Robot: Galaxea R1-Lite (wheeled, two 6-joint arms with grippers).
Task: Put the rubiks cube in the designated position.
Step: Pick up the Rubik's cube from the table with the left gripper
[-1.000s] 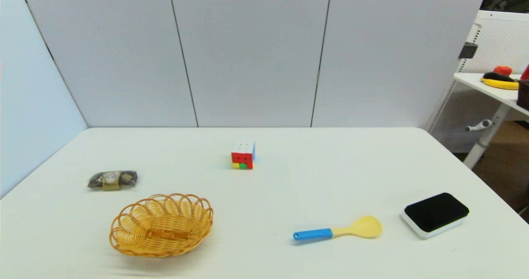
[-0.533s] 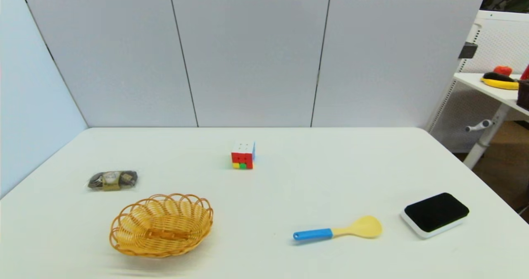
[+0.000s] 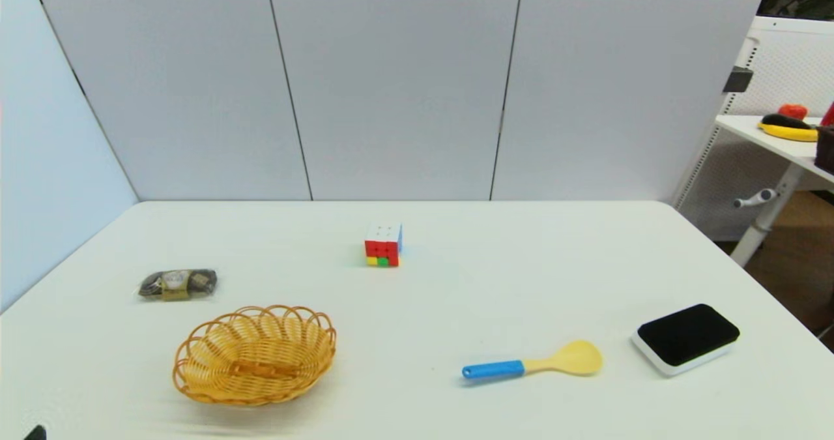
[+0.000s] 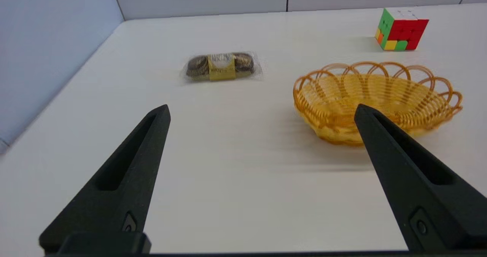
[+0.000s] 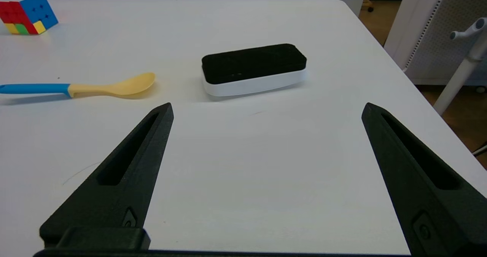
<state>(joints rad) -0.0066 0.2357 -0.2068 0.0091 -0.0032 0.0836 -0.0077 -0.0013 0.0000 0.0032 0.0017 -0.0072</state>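
Grey wall panels back a white worktop [image 3: 456, 296], where the rubiks cube [image 3: 383, 245] sits toward the far middle, white face up, well apart from the wicker basket [image 3: 254, 355] at the near left. A wrapped snack packet [image 3: 177, 284] lies left of the basket, and a blue-handled yellow spoon [image 3: 531, 362] and a black-topped eraser [image 3: 686, 337] lie to the right. The left pincer [image 4: 262, 114] hangs released near the basket, and the right pincer [image 5: 266, 110] hangs released near the eraser, neither holding anything.
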